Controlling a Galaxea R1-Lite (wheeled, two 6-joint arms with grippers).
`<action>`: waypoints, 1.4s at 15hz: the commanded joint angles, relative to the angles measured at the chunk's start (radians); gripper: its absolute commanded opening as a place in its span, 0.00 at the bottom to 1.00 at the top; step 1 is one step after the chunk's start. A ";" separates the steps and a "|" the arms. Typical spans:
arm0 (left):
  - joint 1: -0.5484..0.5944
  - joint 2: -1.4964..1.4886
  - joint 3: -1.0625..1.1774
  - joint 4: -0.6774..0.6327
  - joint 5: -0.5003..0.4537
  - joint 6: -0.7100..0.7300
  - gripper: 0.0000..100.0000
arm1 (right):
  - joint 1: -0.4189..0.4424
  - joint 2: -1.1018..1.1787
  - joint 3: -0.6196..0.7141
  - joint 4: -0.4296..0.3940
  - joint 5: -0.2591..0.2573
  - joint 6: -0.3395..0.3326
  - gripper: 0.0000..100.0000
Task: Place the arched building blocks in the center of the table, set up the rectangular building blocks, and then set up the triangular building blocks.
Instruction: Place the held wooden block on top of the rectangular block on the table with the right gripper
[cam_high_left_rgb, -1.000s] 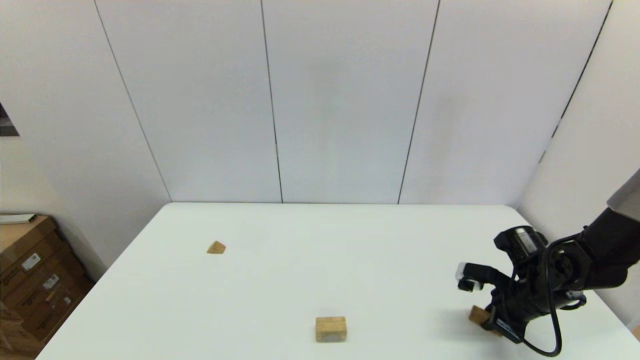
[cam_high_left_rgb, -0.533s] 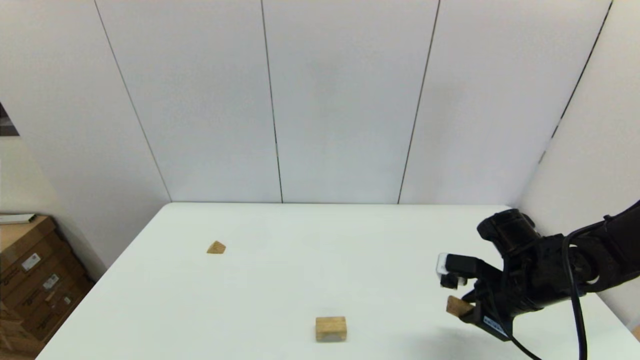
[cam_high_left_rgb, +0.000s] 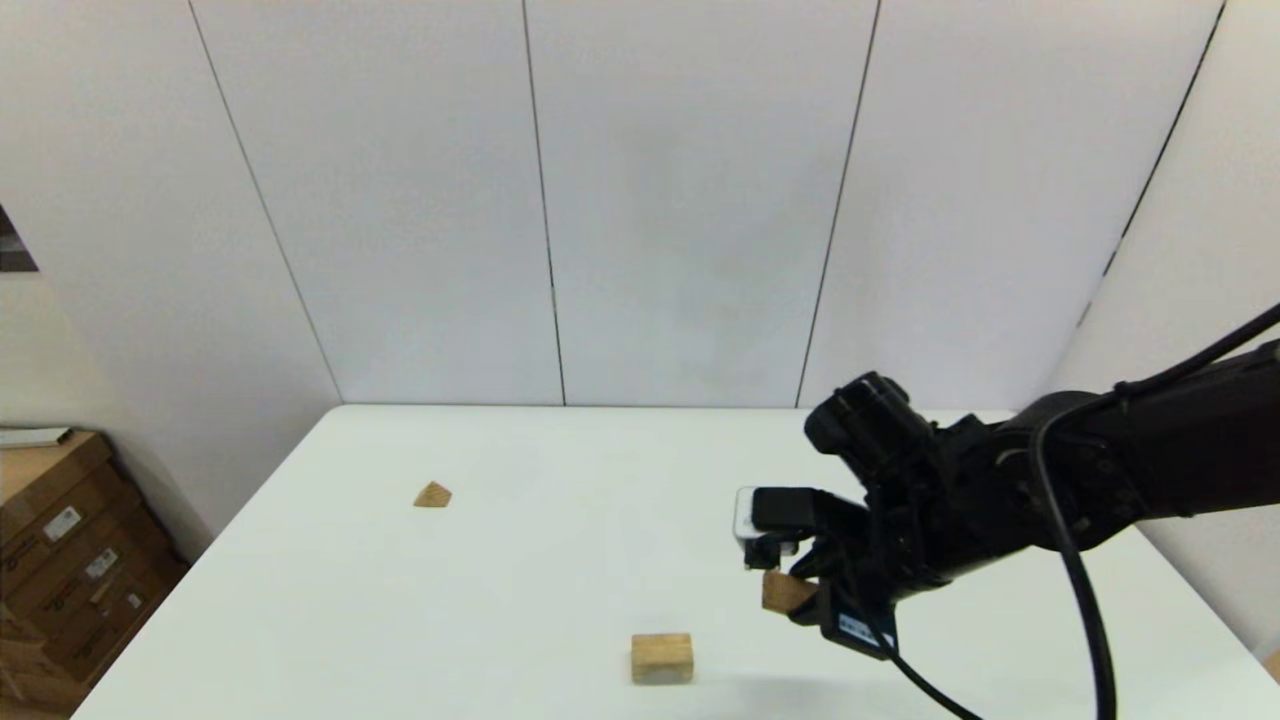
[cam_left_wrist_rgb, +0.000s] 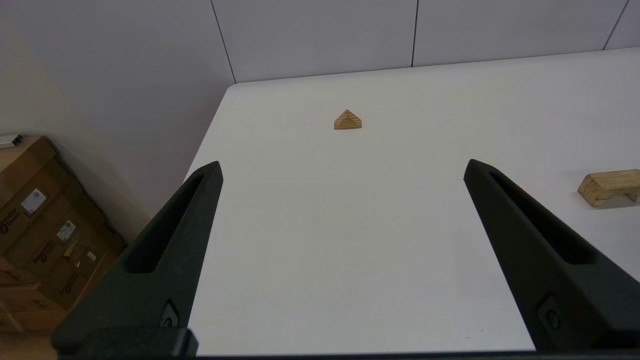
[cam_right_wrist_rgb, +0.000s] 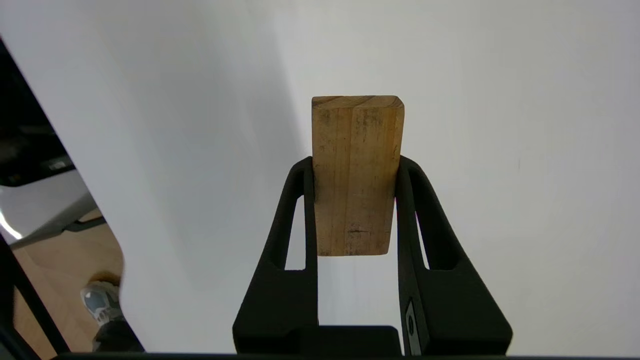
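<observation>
The rectangular building block (cam_right_wrist_rgb: 356, 175) is clamped by its long sides between the two black fingers of the right gripper (cam_high_left_rgb: 790, 592), roughly half of the slab projecting past the fingertips (cam_right_wrist_rgb: 404, 167); in the head view only a small tan corner of it (cam_high_left_rgb: 783, 591) is seen below the dark wrist. It is carried clear of the table (cam_high_left_rgb: 520, 560), over the right half of the near area, with its shadow cast on the white surface beneath. The arched building block (cam_high_left_rgb: 661, 657) is found resting on the tabletop close to the near edge, a little to the left of the held slab and apart from it; its arch cut-out is seen from the left wrist view (cam_left_wrist_rgb: 609, 186). The triangular building block (cam_high_left_rgb: 432, 495) is set well away on the left side, not far from the left edge and some way short of the far edge. A wide stretch of bare white surface is left between the wedge, the chunky block and the far edge. The left gripper (cam_left_wrist_rgb: 342, 167) is held at the near left of the table, above it, its fingers (cam_left_wrist_rgb: 175, 235) spread wide with nothing between them.
</observation>
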 joint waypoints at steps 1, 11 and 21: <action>0.000 0.002 0.000 0.000 0.000 0.002 1.00 | 0.102 0.143 -0.112 0.019 -0.002 0.015 0.00; 0.001 0.002 0.000 0.000 0.001 -0.004 1.00 | 0.229 0.329 -0.304 0.069 -0.009 0.043 0.00; 0.001 0.002 0.000 0.000 0.001 -0.012 1.00 | 0.255 0.402 -0.396 0.131 -0.012 0.081 0.00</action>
